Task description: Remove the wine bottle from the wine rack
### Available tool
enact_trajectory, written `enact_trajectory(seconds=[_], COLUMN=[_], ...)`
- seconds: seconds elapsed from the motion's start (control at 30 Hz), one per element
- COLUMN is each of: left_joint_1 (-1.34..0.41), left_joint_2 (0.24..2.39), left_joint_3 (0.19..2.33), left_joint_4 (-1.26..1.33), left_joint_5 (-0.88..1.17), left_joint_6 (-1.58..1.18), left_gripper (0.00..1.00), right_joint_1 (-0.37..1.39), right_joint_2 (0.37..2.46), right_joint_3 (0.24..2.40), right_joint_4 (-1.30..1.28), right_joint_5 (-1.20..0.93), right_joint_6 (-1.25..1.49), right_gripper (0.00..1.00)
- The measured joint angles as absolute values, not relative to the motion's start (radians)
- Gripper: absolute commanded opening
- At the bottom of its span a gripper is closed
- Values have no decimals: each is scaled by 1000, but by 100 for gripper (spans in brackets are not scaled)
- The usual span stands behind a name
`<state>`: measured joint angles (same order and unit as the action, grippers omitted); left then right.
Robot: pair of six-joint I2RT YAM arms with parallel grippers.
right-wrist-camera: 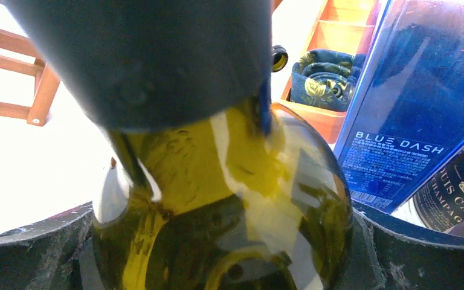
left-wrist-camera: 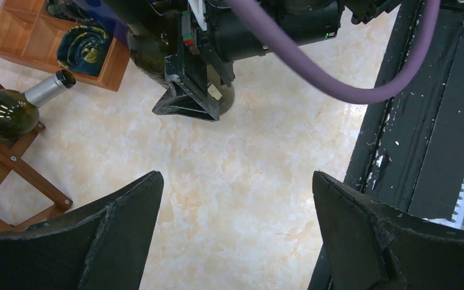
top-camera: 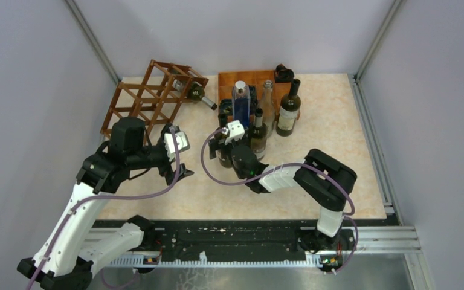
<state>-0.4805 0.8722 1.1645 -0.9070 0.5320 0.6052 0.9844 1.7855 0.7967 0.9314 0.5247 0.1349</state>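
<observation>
Slatted wooden wine rack (top-camera: 148, 99) cradling green glass wine bottle (top-camera: 195, 92) (neck out), left gripper (left-wrist-camera: 237, 181) spread wide, right gripper (right-wrist-camera: 223, 254) flanking olive bottle (right-wrist-camera: 235, 175), grip unclear

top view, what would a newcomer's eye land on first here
The reddish-brown wine rack at the back left, with a green bottle lying in it, neck poking out to the right. Next, the huddle of upright bottles around a blue box at the back centre, where the right arm's fingers flank an olive-green bottle. The left arm's fingers gape wide over bare tabletop.
</observation>
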Motion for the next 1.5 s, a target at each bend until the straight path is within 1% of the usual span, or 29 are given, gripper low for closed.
enact_trajectory(seconds=[0.37,0.77,0.87,0.9,1.07,1.1,1.13,1.2,1.3,1.4,1.5], left_joint_1=[-480,-480,-480,-480,-480,-480,-480,-480,-479,-450,-366], left_joint_2=[895,918,926,927,945,950,956,971,1001,1032,1084], left_joint_3=[1182,1208,1217,1217,1217,1217,1217,1217,1216,1201,1191], left_joint_4=[-906,-907,-907,-907,-906,-906,-906,-904,-889,-851,-817], left_joint_5=[537,543,543,543,540,538,534,524,489,455,439], left_joint_6=[605,604,603,603,604,604,605,613,651,722,812], left_gripper=[99,99,99,99,99,99,99,98,97,95,94], right_joint_1=[1011,1050,1080,1090,1108,1109,1109,1109,1109,1108,1091], right_joint_2=[1678,1463,1374,1342,1208,1187,1168,1153,1166,1250,1366], right_joint_3=[747,743,699,680,591,567,540,490,421,413,424], right_joint_4=[869,797,767,747,588,553,525,501,496,533,596], right_joint_5=[534,599,615,616,601,591,572,527,426,325,229], right_joint_6=[136,136,154,170,310,347,385,441,506,539,565], right_gripper=[99,99,99,97,61,55,52,49,48,48,47])
